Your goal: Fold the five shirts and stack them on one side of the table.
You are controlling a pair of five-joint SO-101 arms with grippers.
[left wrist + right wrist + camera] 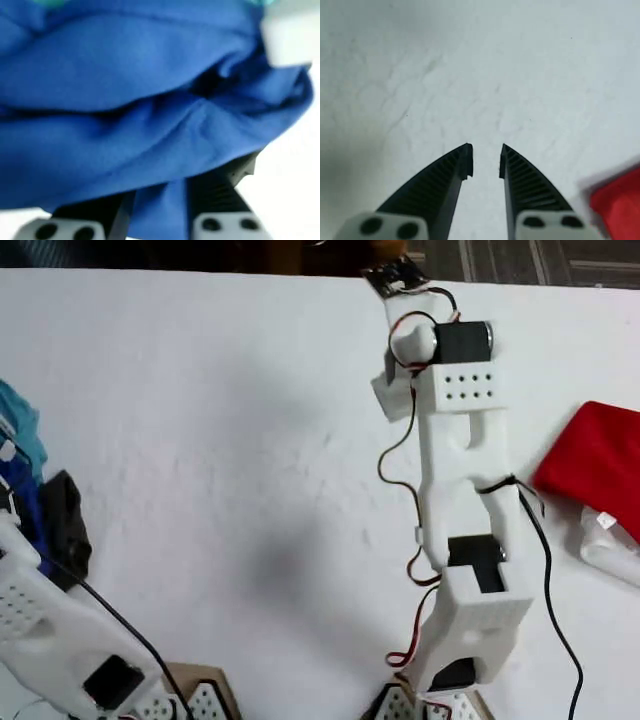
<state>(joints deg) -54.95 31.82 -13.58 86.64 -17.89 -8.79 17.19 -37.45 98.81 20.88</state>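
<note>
The blue shirt [150, 100] is crumpled in soft folds, with a flap caught between the left fingers [220, 195]. The red shirt [618, 201] lies flat beside the right fingers [525, 180], not touching them.

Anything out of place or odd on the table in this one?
Nothing is spilled or damaged. The clothes are split between two sides. A crumpled heap lies at the table edge on the left arm's side, where the left hand grips a bunched blue shirt. A red shirt lies at the opposite edge. The right hand is open over bare table.

txt: none legible | labels/brands: none readable | nos/signs: none; checked high + both wrist views
</note>
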